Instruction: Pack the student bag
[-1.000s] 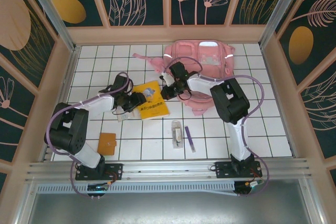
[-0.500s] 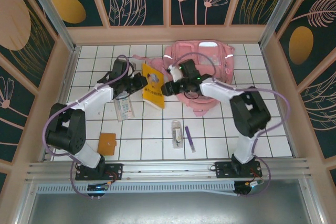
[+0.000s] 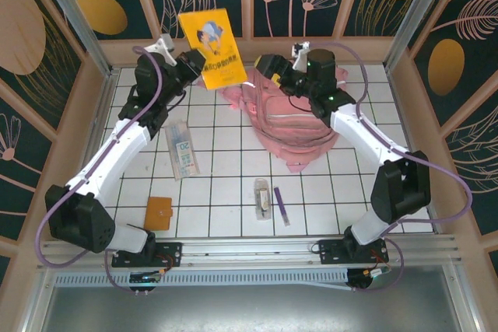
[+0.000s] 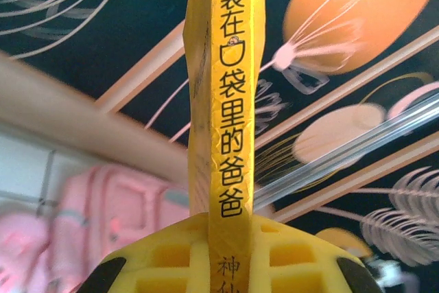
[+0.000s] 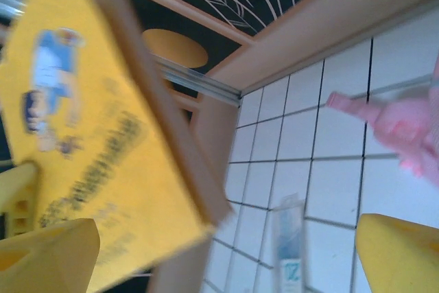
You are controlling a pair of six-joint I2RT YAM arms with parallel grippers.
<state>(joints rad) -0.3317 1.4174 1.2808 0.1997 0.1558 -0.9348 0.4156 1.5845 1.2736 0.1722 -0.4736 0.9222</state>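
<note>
Pink student bag (image 3: 294, 131) is seen slumped on the white tiled table (image 3: 394, 110), toward the back and a bit right of centre, with a strap trailing off to the left. In the left wrist view it (image 4: 103, 217) is seen blurred, low on the left, and in the right wrist view a pink piece of it (image 5: 411, 121) is seen at the right edge.

Just above the bag's back-left corner the right gripper (image 3: 268, 64) is held in the air; its yellow fingertips (image 5: 48, 255) are spread wide apart and nothing is caught between them (image 5: 226, 259).

Left of that, a yellow book (image 3: 212, 48) is held up high against the back wall, upright and slightly tilted. It is pinched at its lower-left edge by the left gripper (image 3: 194, 64). In the left wrist view the spine (image 4: 230, 101), printed with black characters, is clamped between the pressed-together yellow fingers (image 4: 164, 259) of that gripper (image 4: 226, 262). The cover (image 5: 89, 142) is seen blurred from the right wrist.

On the tiles, well apart from the bag:
- A clear packet with blue print (image 3: 183, 152) is laid left of centre.
- A brown wallet (image 3: 158, 212) is placed near the front left.
- A clear pouch (image 3: 263, 197) and a purple pen (image 3: 280, 207) are laid side by side at front centre.
</note>
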